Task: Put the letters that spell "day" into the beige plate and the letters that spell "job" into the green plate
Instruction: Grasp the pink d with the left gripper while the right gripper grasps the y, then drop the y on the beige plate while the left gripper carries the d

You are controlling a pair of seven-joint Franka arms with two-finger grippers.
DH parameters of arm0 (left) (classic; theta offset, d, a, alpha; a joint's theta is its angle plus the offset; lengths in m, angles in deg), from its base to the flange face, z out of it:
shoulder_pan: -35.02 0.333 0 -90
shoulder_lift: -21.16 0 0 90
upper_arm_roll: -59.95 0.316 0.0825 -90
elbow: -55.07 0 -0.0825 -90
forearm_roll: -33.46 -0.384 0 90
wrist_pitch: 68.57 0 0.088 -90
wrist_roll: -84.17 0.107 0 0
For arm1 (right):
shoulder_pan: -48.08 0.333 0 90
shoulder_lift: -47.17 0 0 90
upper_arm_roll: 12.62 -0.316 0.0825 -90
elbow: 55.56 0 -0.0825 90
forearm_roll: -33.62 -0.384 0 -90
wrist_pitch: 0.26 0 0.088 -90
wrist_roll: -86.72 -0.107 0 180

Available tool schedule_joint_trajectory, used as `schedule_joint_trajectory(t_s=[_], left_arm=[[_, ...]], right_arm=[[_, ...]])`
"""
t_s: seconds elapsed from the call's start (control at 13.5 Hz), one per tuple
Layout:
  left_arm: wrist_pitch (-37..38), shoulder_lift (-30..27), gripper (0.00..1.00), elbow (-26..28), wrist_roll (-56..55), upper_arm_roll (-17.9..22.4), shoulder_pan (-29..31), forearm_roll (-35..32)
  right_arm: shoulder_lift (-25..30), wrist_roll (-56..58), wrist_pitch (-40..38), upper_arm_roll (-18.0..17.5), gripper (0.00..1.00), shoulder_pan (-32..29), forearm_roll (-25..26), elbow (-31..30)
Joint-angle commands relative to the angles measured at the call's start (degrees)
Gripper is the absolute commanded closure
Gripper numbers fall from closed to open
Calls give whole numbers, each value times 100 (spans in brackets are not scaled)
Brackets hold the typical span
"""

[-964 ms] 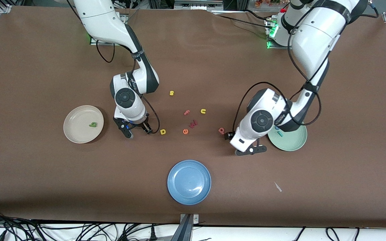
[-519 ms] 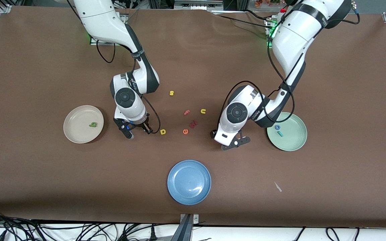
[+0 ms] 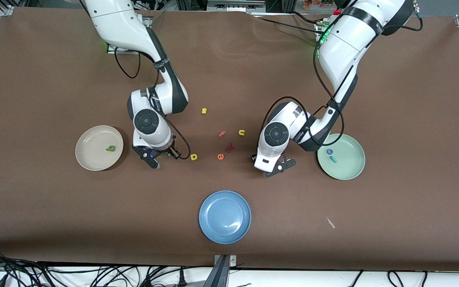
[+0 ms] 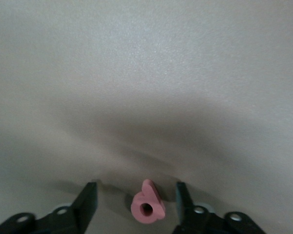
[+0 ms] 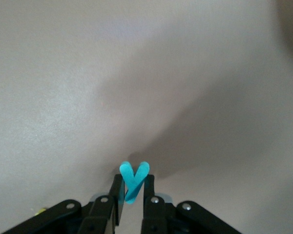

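In the right wrist view my right gripper is shut on the teal y, which stands up between its fingers. In the front view that gripper is low over the table between the beige plate and the yellow d. The green a lies in the beige plate. My left gripper is open around the pink b, with a gap on each side. My left gripper hides the b from the front camera. The blue o and teal j lie in the green plate.
A blue plate sits near the front edge. Loose letters lie mid-table: yellow s, pink f, yellow u, orange e and a dark red letter. A white scrap lies toward the left arm's end.
My left arm has swung from beside the green plate toward the middle and come down over the pink b. My right hand has shifted slightly toward the beige plate.
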Motion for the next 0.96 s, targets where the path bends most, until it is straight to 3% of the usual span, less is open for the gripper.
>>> schedule_joint_trajectory(t_s=[0.0,0.07,0.52,0.59,0.82,0.89], left_arm=[[17,19,52,-2,-80,44,-38,49],[17,19,55,-2,-88,35,-38,58],[-1,28,62,-2,-115,18,-46,515],[-27,28,67,-2,-115,18,-46,515],[-27,28,100,-2,-80,18,-38,506],[-27,11,100,-10,-36,26,-38,506]], right_arm=[[419,1662,-439,343,100,-15,13,-264],[578,2461,-448,466,100,-24,-4,-466],[869,4339,-386,1353,100,-15,4,-1091],[878,4498,-378,1512,100,-15,4,-1197],[791,5227,-369,1855,100,-41,4,-1303],[634,5342,-264,1856,100,-120,-4,-1286]])
